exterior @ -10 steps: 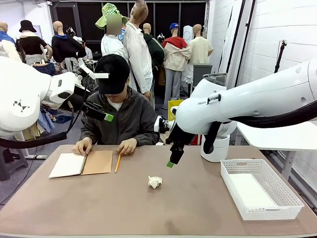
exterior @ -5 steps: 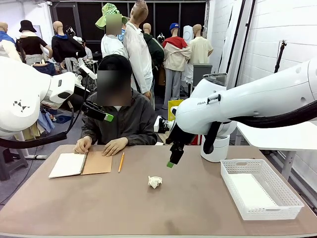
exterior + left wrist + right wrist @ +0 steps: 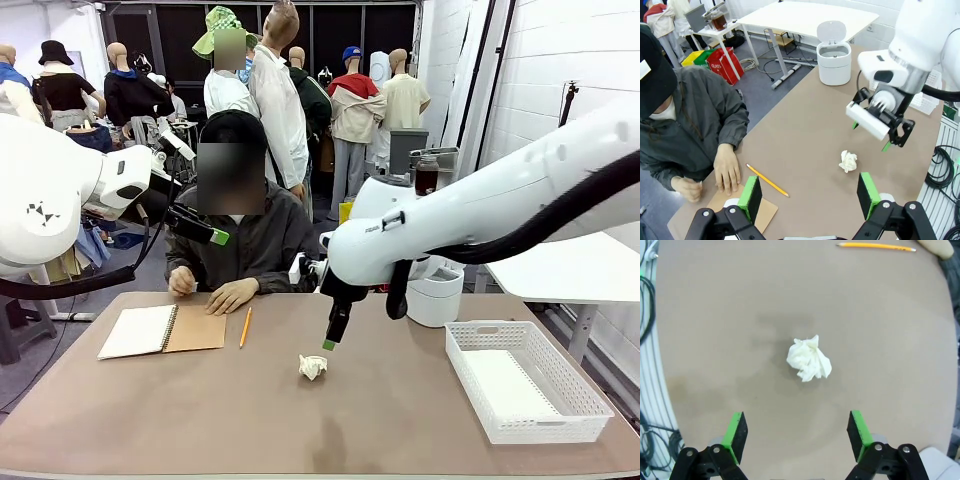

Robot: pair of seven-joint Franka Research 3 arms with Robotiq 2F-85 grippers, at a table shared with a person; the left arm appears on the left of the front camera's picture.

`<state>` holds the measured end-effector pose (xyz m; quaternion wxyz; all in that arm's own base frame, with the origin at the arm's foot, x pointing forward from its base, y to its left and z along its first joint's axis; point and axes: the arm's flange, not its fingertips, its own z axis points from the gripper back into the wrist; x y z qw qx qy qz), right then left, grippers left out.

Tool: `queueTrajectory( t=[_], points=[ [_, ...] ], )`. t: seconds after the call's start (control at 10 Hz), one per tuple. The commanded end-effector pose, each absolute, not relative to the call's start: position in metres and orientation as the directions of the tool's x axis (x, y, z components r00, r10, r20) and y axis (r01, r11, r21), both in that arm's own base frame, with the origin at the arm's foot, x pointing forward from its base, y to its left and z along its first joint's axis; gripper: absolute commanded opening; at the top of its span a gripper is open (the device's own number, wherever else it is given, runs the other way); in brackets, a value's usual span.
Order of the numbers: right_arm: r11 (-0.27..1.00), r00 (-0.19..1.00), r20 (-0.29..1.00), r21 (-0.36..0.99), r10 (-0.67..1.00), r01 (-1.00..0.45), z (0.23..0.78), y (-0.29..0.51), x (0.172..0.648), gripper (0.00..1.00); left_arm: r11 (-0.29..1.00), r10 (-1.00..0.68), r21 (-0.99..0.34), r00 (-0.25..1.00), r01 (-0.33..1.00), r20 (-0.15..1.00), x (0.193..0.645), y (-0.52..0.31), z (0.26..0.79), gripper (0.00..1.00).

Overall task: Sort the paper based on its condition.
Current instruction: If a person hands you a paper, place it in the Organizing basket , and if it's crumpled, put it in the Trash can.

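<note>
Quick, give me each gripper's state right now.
Left gripper: open, holding nothing.
Right gripper: open, holding nothing, above the crumpled paper.

bright even overhead light, soft shadows, sharp; wrist views bulge at edges

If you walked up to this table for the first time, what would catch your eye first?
A crumpled ball of white paper lies alone mid-table, with the right gripper hanging open just above it. At the far left an open spiral notebook with a brown cover lies beside a yellow pencil, and a white plastic basket sits at the right.
</note>
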<state>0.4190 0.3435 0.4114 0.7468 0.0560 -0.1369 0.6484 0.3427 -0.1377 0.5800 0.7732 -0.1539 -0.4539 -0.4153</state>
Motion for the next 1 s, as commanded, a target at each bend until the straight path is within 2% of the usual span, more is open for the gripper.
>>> queueTrajectory(
  t=[0.0, 0.9],
  points=[
    [0.144, 0.116, 0.228, -0.111, 0.967, -0.983, 0.401, 0.365, 0.437, 1.0, 0.6, -0.511, 0.145, 0.237, 0.787, 0.826, 0.344, -0.137, 0.579, 1.0],
    [0.018, 0.019, 0.151, 0.006, 0.988, -1.0, 0.341, 0.394, 0.458, 1.0, 0.6, -0.511, 0.145, 0.237, 0.787, 0.826, 0.344, -0.137, 0.579, 1.0]
  ],
)
